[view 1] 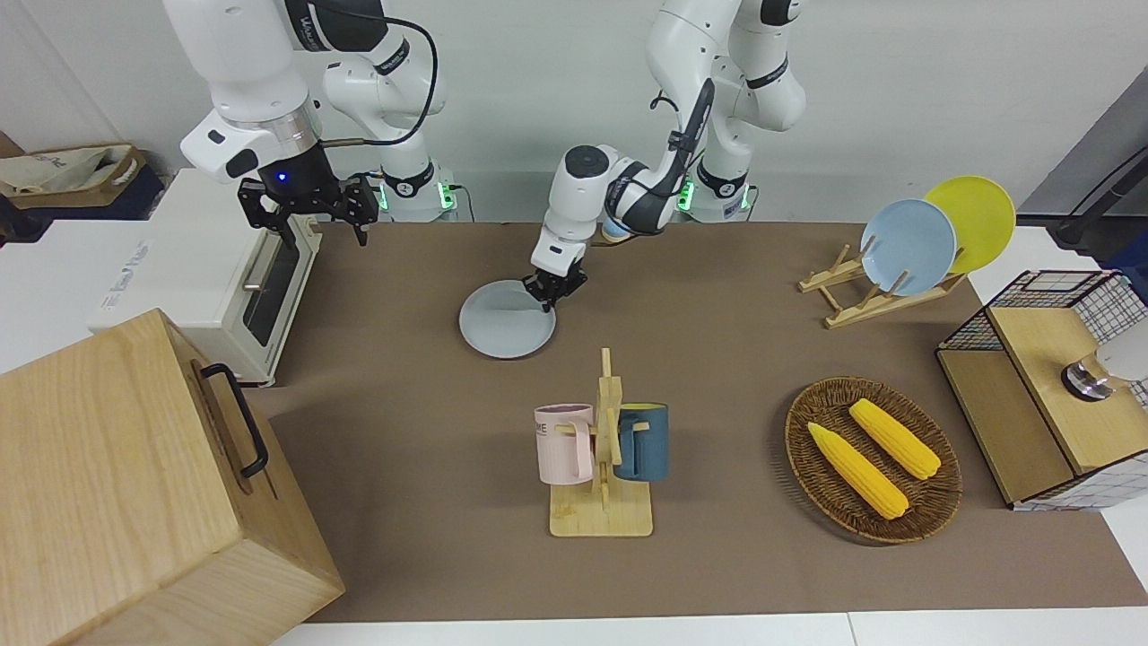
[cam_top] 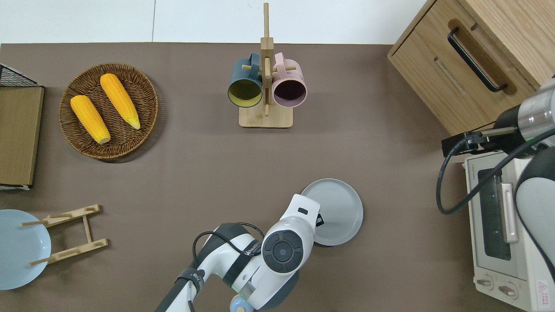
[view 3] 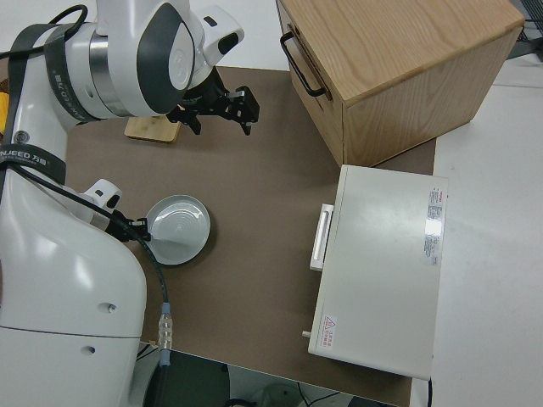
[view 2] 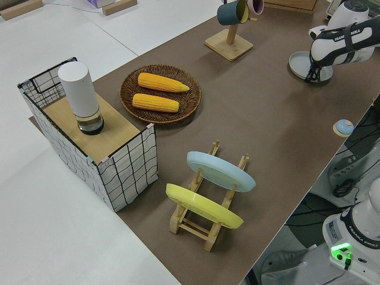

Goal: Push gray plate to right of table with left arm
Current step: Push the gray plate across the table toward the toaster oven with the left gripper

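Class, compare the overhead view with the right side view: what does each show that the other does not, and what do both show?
Only the overhead view shows the wicker basket with two corn cobs and the wooden plate rack. Only the right side view shows the whole flat top of the white oven and the right gripper spread open. Both show the gray plate on the brown table, the left gripper at its rim, and the wooden cabinet.

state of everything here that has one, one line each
gray plate: flat on the table, left hand at its rim
left hand: down at the plate
right hand: open, parked
oven: door shut
mugs: hung on the stand
blue plate: upright in the rack
yellow plate: upright in the rack
corn: in the basket
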{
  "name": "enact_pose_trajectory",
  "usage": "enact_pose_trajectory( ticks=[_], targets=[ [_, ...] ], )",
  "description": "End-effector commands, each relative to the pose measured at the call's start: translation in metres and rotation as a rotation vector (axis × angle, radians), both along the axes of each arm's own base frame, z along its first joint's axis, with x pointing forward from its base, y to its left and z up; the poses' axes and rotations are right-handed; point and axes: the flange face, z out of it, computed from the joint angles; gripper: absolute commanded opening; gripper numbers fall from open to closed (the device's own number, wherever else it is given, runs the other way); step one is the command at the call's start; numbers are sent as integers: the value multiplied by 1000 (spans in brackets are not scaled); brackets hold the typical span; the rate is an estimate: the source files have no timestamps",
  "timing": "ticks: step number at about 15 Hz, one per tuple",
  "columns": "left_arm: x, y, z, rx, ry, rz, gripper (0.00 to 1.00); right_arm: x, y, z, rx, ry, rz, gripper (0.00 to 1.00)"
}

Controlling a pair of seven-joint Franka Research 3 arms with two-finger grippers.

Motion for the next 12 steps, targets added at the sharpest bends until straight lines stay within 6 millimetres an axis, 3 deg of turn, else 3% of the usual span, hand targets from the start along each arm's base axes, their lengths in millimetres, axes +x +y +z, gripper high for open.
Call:
enact_pose_trajectory(
  ticks=[1,5,8,9,10,12],
  targets=[
    [-1,-55,-28,-3,16,27,0,-3,0,3,6,4,-4,983],
    [3,-87,-17,-33,-14,51,0,-3,0,3,6,4,-4,983],
    [1,-91,-16,-38,-15,47,0,-3,0,3,6,4,-4,983],
    [1,-91,-15,-39,-16,45,101,-3,0,3,6,4,-4,983],
    [1,-91,-16,-39,-13,49,284,-3,0,3,6,4,-4,983],
    [1,-91,-15,-41,-9,53,782,-3,0,3,6,4,-4,983]
  ],
)
